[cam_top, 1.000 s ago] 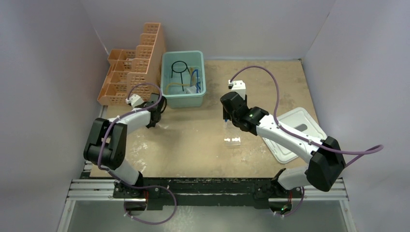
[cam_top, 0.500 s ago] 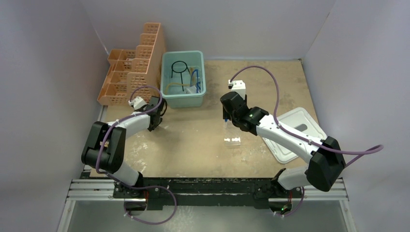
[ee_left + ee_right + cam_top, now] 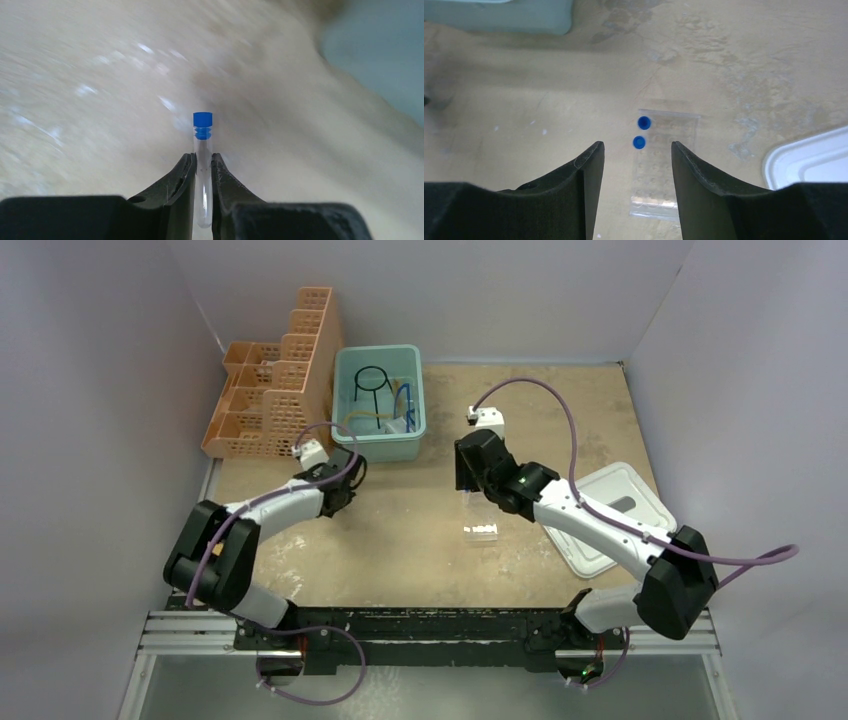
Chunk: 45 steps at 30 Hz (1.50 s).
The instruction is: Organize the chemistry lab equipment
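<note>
Left gripper (image 3: 203, 157): jaws closed narrowly on a blue-capped clear tube (image 3: 202, 145). The tube lies along the fingers (image 3: 186, 167) with its cap projecting past the tips. Only the left wrist view shows this grip. From overhead the held tube cannot be made out, and the arm's end sits near the front left corner of the teal bin (image 3: 380, 448).

Right gripper (image 3: 636, 145): jaws well apart, nothing between them, hanging over the table (image 3: 400, 540).

Clear tube rack (image 3: 664, 165): on the table below the right gripper. The right wrist view shows two blue caps (image 3: 644, 122) standing in it. From overhead it reads only as a pale block.

Teal bin, contents seen from overhead only: black wire ring with stem (image 3: 372, 380) and amber hose (image 3: 362, 420).

Orange lattice basket rack (image 3: 275, 390): just left of the bin, against the wall.

White tray (image 3: 615, 515): at the table's right side, partly under the right arm, with one corner visible in the right wrist view.
</note>
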Each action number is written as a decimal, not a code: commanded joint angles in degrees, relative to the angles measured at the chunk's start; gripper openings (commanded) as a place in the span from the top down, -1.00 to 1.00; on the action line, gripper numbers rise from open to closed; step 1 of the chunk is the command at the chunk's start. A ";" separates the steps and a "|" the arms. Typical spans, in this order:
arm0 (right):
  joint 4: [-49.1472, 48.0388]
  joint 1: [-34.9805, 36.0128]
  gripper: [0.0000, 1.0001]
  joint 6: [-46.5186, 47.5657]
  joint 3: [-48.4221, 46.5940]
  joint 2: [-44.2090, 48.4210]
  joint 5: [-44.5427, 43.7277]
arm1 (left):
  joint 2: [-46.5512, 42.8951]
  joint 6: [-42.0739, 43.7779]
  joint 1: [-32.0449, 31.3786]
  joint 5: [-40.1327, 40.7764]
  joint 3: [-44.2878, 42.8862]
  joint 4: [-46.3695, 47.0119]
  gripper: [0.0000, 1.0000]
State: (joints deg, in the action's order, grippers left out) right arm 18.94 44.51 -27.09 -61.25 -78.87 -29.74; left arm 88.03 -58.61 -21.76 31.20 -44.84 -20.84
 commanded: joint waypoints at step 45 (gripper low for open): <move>2.35 -15.97 0.56 -2.76 -10.78 -11.75 73.83 | -20.17 39.84 -25.37 -35.57 7.94 42.11 0.77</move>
State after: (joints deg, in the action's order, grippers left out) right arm 21.93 28.80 -29.78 -70.15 -91.59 40.73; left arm 68.69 -20.29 -46.96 -3.73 -35.31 18.63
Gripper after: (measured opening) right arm 0.251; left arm 0.128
